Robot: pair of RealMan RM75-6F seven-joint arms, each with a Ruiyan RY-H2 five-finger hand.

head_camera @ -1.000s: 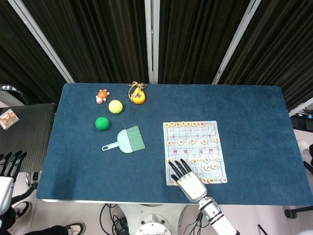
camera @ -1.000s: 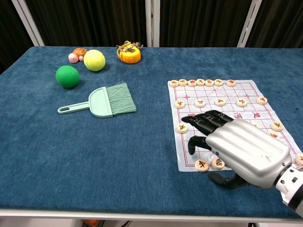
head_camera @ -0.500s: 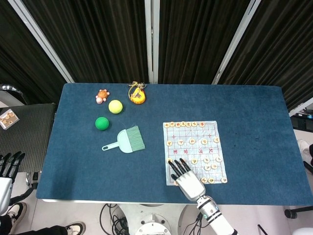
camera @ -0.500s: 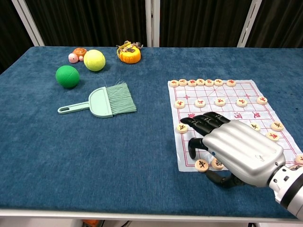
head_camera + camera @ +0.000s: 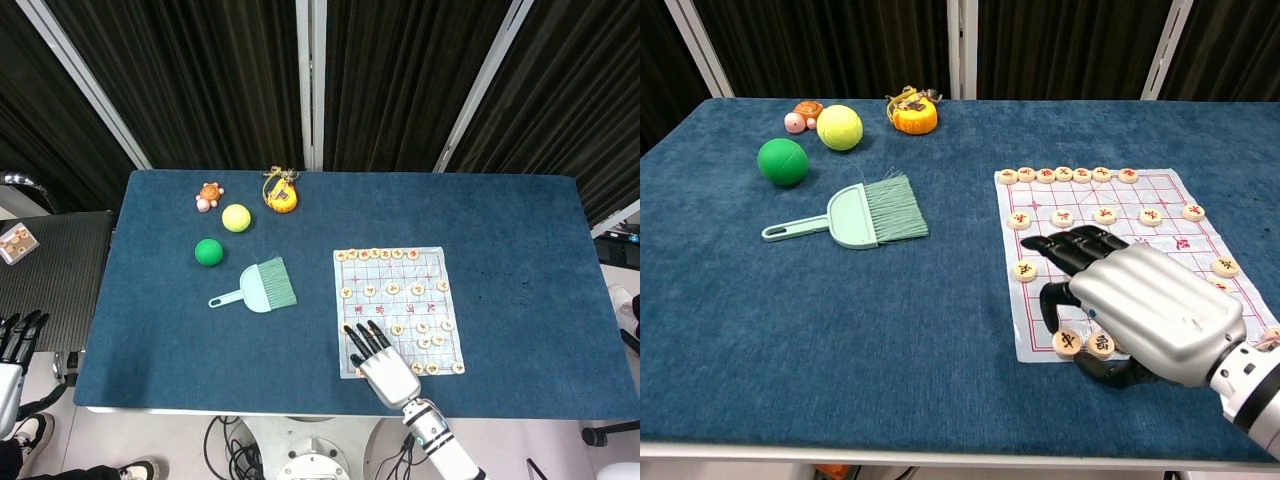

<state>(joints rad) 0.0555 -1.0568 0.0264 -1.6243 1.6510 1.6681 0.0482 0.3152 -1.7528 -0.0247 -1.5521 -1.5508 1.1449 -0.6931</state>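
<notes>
While silver right robot hand (image 5: 1140,305) sits low, round wooden chess discs (image 5: 1081,343), creased paper board (image 5: 1160,195)

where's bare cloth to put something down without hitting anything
Free: the table right of the chess mat, and the middle strip between the brush and the mat. Crowded: the far left corner, and the mat under the right hand.

Blue-covered table (image 5: 520,230), spanning the middle of the frame. Upper left: green ball (image 5: 208,251); yellow ball (image 5: 236,217) just above and right of it; small orange turtle toy (image 5: 209,196) beside the yellow ball, nearer the far edge; orange round toy (image 5: 280,192) with a yellow top, right of the turtle. Centre left: mint-green hand brush (image 5: 262,286), bristles toward the right, handle toward the lower left. Background: black curtains (image 5: 400,80) with white slanted frame bars.
</notes>
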